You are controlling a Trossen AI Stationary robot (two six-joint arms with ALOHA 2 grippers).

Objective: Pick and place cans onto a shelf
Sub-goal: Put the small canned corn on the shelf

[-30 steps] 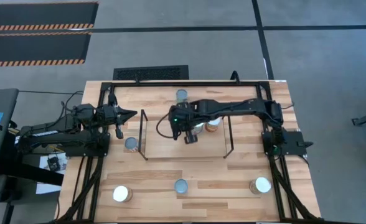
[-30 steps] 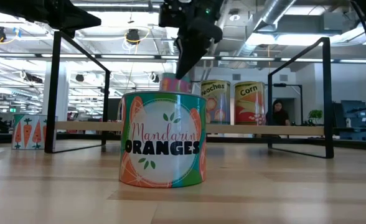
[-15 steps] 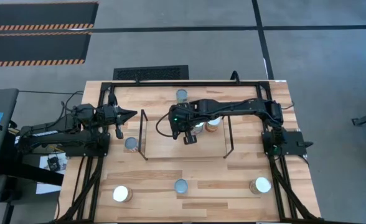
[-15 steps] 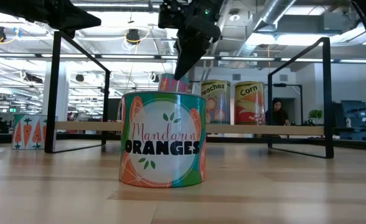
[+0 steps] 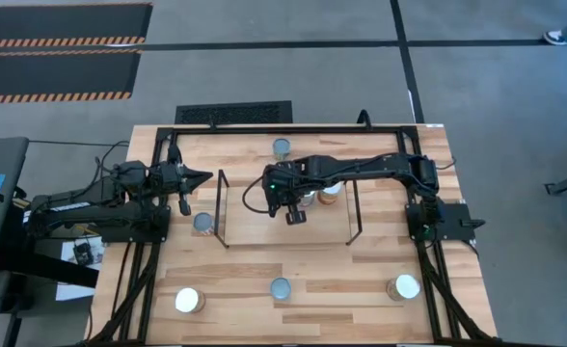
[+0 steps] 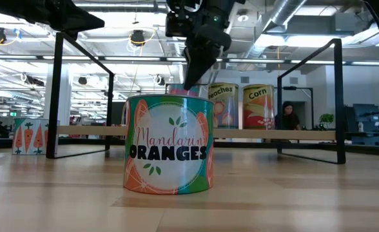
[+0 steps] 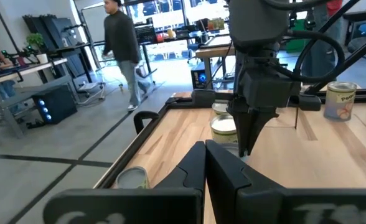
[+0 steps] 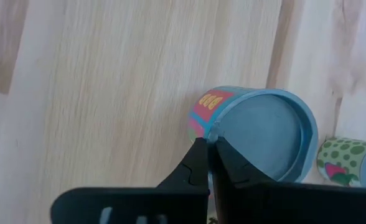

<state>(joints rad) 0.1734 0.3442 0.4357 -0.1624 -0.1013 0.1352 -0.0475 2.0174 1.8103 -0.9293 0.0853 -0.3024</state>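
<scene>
My right gripper [image 5: 294, 213] reaches over the shelf [image 5: 288, 231] between its black wire uprights and is shut on a blue-topped can with a pink label [image 8: 264, 134]. In the low view this can [image 6: 178, 89] is mostly hidden behind the Mandarin Oranges can [image 6: 169, 143]. The Peaches can [image 6: 223, 105] and the Corn can [image 6: 258, 106] stand on the shelf board beside it. My left gripper [image 5: 202, 176] is shut and empty, in the air left of the shelf. My right gripper pinches the can's top rim [image 8: 215, 132] between its two fingertips, at the rim's edge on the label side. The fingers come from above, pointing down. The can stays upright below them. The Mandarin Oranges can hides its base, so whether it stands on the shelf cannot be told.
Loose cans stand on the table: one at the far edge [image 5: 282, 146], one left of the shelf [image 5: 202, 224], and three along the near edge [image 5: 187, 301] [image 5: 281, 287] [image 5: 404, 286]. A black metal frame [image 5: 293, 128] edges the table. A person [image 7: 124, 46] walks in the room beyond.
My right gripper has gone down a little over the shelf with the can, which now shows lower behind the Mandarin Oranges can and stays upright.
</scene>
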